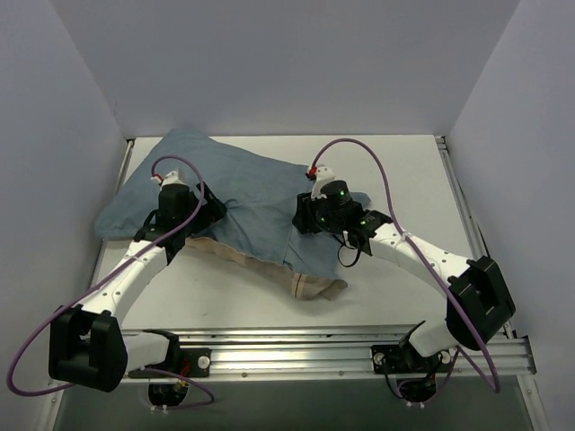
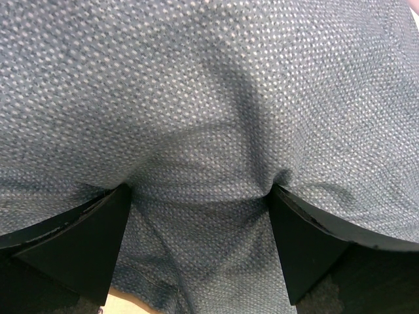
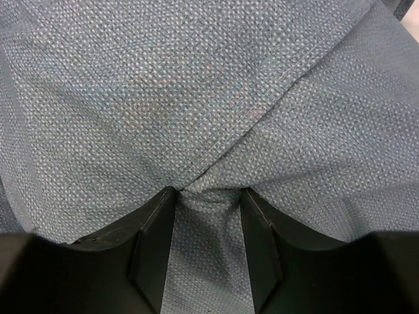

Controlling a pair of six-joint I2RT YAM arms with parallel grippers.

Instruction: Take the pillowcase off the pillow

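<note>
Cloth hides most of what matters: the pillowcase (image 1: pixel 256 189) lies spread over the left and middle of the table (image 1: pixel 404 180) in the top view, and the pillow cannot be made out in any view.

At the left of that frame the left arm (image 1: pixel 135 269) reaches up from the lower left corner. The left gripper (image 1: pixel 199 214) presses into the cover near its lower edge, its tips hidden below the wrist. In the left wrist view its fingers (image 2: pixel 91 242) are spread wide and released. The blue fabric puckers at both tips and humps between them.

Along the cover's lower edge a beige lining (image 1: pixel 260 260) shows, running to a folded corner at lower centre.

Right of centre, the right gripper (image 1: pixel 310 215) sits on the cover's right part. Its fingers (image 3: pixel 154 242) stand partly apart with a pleat of fabric filling the gap, below a stitched seam (image 3: pixel 288 78). Whether they pinch that pleat cannot be told.

Purple cables (image 1: pixel 359 144) loop above both wrists.

Bare tabletop lies to the right of the cover and along its near side. Grey walls (image 1: pixel 54 135) close in at left, back and right, and the cover's left corner lies near the left wall.
</note>
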